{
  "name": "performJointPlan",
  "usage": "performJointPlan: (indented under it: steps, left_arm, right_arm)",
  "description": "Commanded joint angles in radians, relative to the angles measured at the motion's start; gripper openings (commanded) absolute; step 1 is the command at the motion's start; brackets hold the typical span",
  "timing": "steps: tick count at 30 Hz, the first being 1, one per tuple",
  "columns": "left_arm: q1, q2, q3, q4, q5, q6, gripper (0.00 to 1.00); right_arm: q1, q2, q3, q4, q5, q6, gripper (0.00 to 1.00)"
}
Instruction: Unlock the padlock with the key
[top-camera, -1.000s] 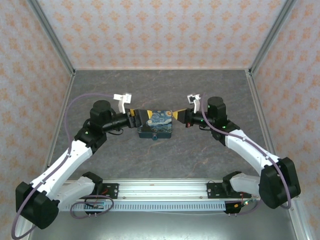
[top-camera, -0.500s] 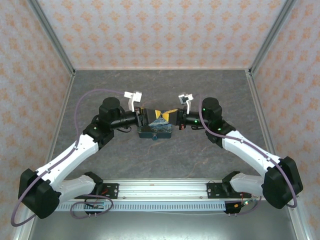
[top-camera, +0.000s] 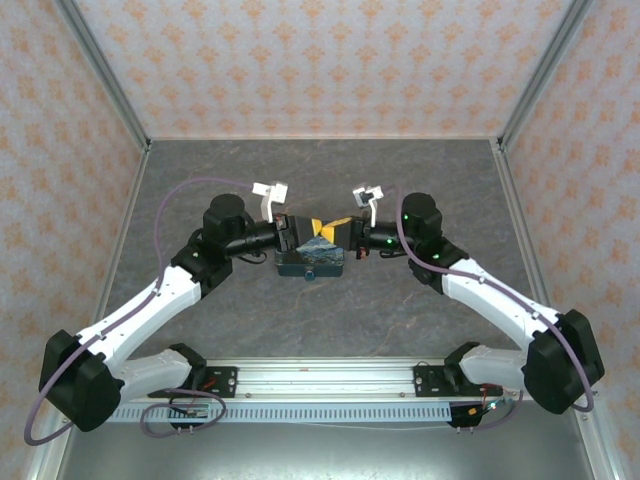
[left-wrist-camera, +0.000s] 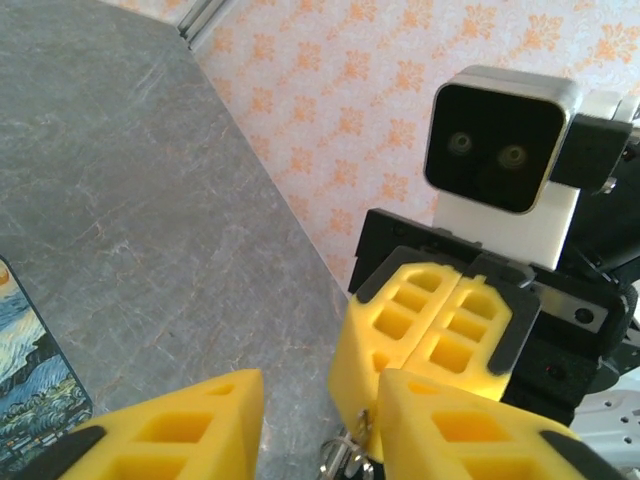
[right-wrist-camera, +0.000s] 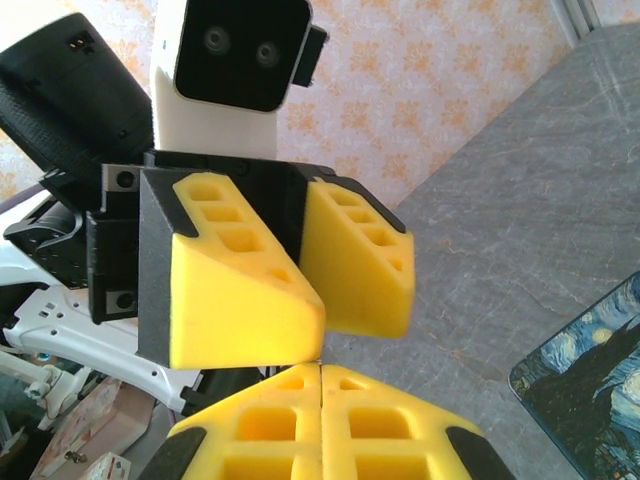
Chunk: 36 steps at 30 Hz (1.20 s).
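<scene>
Desk, top view: grey stone-patterned desk (top-camera: 420, 180) inside orange-patterned walls. Rectangular blue-and-yellow night-sky printed box (top-camera: 325, 252) sits mid-desk. Tiny dark teal-blue padlock (top-camera: 311, 272) is at the middle of the box's near side, touching it. Its shackle is too small to make out.

2 arms meet tip to tip above the far half of the box.

Left pincer (left-wrist-camera: 320, 400): 2 yellow foam pads partly spread, with a clear gap between them. The tip of the right pincer (right-wrist-camera: 320, 385) sits in that gap. Whether the left pads touch it, cannot tell.

Right pincer: 2 yellow foam pads pressed together, only a seam between them. Whether anything is pinched there, cannot tell.

Left wrist view: small silvery metal piece (left-wrist-camera: 345, 462) at the bottom edge, just below the right pincer's tip. Key or ring, cannot tell. A corner of the box lies at the lower left, flat on the desk.

Right wrist view: a corner of the box lies at the lower right.
</scene>
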Motion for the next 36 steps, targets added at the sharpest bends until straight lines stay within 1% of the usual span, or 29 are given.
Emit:
performJointPlan:
  steps: [1, 5, 7, 9, 10, 13, 15, 17, 20, 24, 26, 29, 36]
  left_arm:
    - [-0.006, 0.000, 0.034, 0.042, -0.018, -0.004, 0.28]
    - [-0.007, -0.001, 0.039, 0.039, -0.020, -0.006, 0.11]
    - [-0.007, -0.005, 0.043, 0.031, -0.020, -0.006, 0.04]
    - [-0.007, -0.011, 0.044, 0.019, -0.029, 0.000, 0.00]
    - [-0.007, -0.015, 0.045, 0.011, -0.034, 0.003, 0.00]
    - [-0.007, -0.025, 0.044, 0.005, -0.044, 0.006, 0.00]
    - [-0.007, -0.031, 0.045, 0.008, -0.047, 0.002, 0.00]
    - [-0.008, -0.040, 0.048, 0.006, -0.055, -0.003, 0.00]
    - [-0.007, -0.049, 0.055, 0.005, -0.061, -0.006, 0.00]
    - [-0.007, -0.051, 0.060, 0.004, -0.062, -0.008, 0.00]
    - [-0.006, -0.053, 0.060, 0.005, -0.062, -0.009, 0.00]
    - [-0.007, -0.058, 0.060, 0.004, -0.064, -0.008, 0.00]
    - [-0.008, -0.063, 0.057, -0.001, -0.068, -0.005, 0.00]
  right_arm:
    - [0.008, 0.010, 0.038, 0.051, -0.033, 0.007, 0.00]
    - [0.008, 0.012, 0.041, 0.044, -0.028, 0.011, 0.00]
    - [0.008, 0.007, 0.039, 0.044, -0.022, 0.013, 0.00]
    - [0.007, 0.001, 0.039, 0.038, -0.014, 0.013, 0.00]
    - [0.009, -0.004, 0.038, 0.034, -0.006, 0.012, 0.00]
    - [0.009, -0.011, 0.027, 0.031, 0.034, 0.012, 0.07]
    - [0.008, -0.054, 0.020, 0.033, 0.054, 0.016, 0.12]
    - [0.009, -0.076, 0.013, 0.042, 0.065, 0.026, 0.23]
    - [0.008, -0.097, 0.005, 0.060, 0.066, 0.044, 0.34]
    - [0.008, -0.093, 0.014, 0.031, 0.053, 0.044, 0.40]
    - [0.008, -0.084, 0.012, 0.030, 0.049, 0.049, 0.46]
    - [0.009, -0.065, 0.017, 0.034, 0.039, 0.061, 0.50]
    - [0.015, -0.024, 0.039, 0.050, 0.021, 0.078, 0.51]
